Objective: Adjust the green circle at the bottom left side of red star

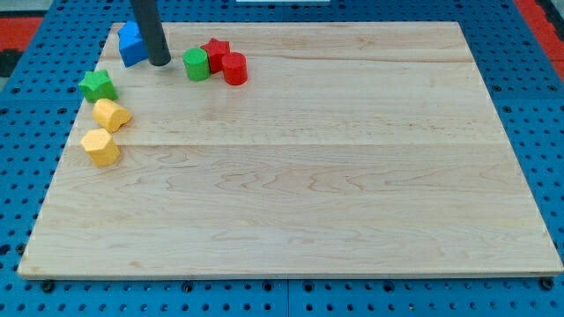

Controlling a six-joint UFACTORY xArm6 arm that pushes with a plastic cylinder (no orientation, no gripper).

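The green circle point(196, 64) stands near the board's top left, touching the left side of the red star point(215, 52). A red circle point(233, 69) sits against the star's lower right. My tip point(159, 62) rests on the board just left of the green circle, with a small gap between them, and right of a blue block point(132, 43).
A green star point(97, 85) lies at the view's left edge of the wooden board point(308, 176). Below it are a yellow block point(111, 114) and a second yellow block point(100, 147). Blue pegboard surrounds the board.
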